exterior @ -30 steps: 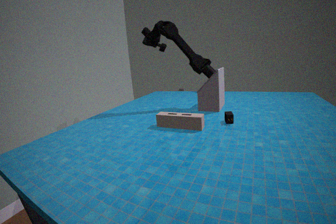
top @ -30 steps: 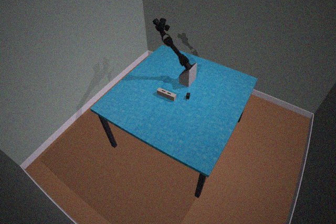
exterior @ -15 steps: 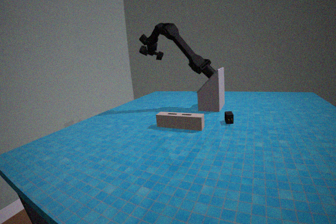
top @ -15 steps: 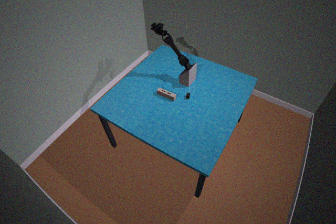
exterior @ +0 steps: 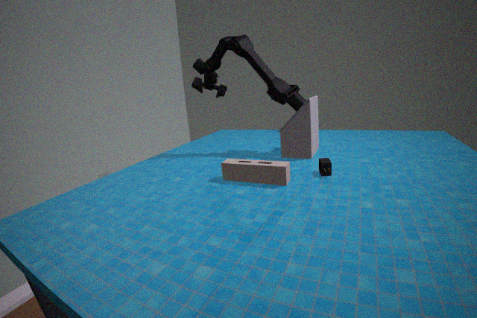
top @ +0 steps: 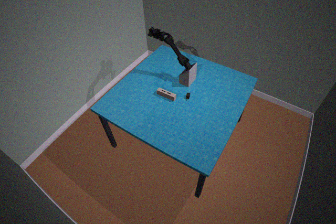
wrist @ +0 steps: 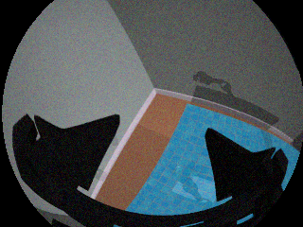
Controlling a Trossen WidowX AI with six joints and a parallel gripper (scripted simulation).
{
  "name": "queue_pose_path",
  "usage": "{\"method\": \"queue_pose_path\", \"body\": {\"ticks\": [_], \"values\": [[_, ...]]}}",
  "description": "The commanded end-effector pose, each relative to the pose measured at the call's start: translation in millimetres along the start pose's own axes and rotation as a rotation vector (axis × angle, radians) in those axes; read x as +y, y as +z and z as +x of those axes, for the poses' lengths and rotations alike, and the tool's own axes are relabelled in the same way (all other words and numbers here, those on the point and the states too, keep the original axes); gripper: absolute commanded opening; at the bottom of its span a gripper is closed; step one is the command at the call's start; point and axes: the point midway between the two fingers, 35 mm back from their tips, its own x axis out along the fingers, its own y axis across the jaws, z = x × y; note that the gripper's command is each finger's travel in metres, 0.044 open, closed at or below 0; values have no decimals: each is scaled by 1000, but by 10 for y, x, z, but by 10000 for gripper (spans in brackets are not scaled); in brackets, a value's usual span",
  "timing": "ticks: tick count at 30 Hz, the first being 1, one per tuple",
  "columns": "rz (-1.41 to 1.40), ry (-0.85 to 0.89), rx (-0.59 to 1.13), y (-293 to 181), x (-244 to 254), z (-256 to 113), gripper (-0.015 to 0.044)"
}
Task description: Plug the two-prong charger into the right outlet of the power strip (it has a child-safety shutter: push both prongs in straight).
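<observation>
The power strip is a pale pinkish block lying on the blue table, with two dark outlet slots in its top. The charger is a small black block on the table to the right of the strip, apart from it; in the exterior view its small gold prongs show on the side facing the camera. My gripper is open and empty, high above the table and to the left of the arm's base, far from both things. Neither strip nor charger shows in the wrist view.
The arm's wedge-shaped base stands on the table behind the strip and charger. A pale wall rises beyond the table's left edge, and a darker wall stands behind the arm.
</observation>
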Motion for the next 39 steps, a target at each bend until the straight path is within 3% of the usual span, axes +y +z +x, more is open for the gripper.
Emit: {"method": "queue_pose_path", "body": {"ticks": [1, 20, 39], "values": [[-22, -9, 49, -231, -18, 39, 440], [-126, 10, 288, -1338, 64, -11, 440], [-256, 51, 519, -2432, 120, -359, 440]]}}
